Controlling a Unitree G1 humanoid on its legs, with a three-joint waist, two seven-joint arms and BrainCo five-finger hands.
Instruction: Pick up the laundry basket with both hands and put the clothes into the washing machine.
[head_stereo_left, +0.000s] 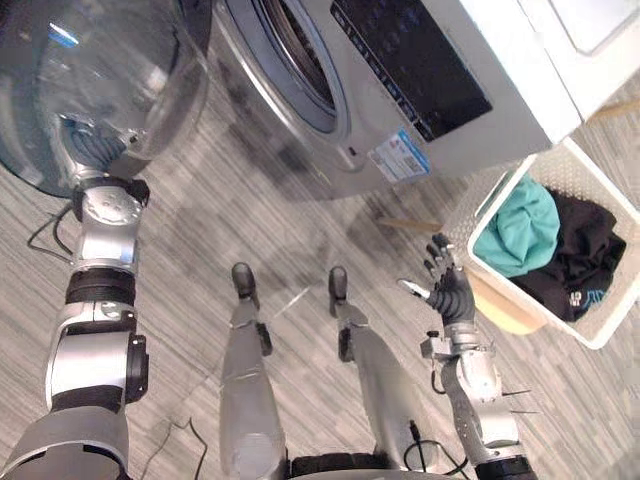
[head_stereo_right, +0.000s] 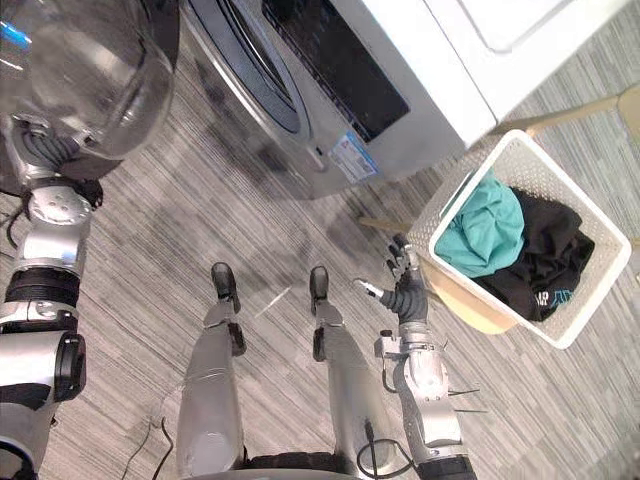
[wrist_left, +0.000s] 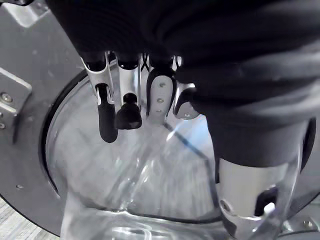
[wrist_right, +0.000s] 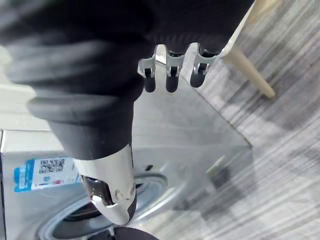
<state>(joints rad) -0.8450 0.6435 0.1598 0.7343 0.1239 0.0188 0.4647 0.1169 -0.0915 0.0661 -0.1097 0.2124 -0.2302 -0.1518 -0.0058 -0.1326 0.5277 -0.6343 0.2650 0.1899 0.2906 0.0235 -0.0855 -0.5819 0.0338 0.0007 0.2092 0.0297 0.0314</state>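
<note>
Head cam: the washer (head_stereo_left: 450, 90) is up top with its door (head_stereo_left: 100, 80) swung wide open. My left arm runs up behind the door's glass. The basket (head_stereo_left: 470, 215) sits on a wooden chair off to my right, near the washer's front corner, with the clothes (head_stereo_left: 520, 235) piled inside, teal on black. My right hand (head_stereo_left: 447, 287) is just beside the basket's near wall, fingers spread, holding nothing. I can't tell if it's touching.

Left wrist cam: my left hand (wrist_left: 160, 97) is right up at the door glass, fingers loose and a bit bent, not wrapped around anything.

Right wrist cam: fingers hang apart with nothing between them, and past them I see the washer's front and drum opening.

So I reckon the door part is done and the basket pickup hasn't started. Next I'd need to bring the left hand off the door and over to the basket's far side. Then both hands have to curl onto the rim before lifting, or it'll tip.
</note>
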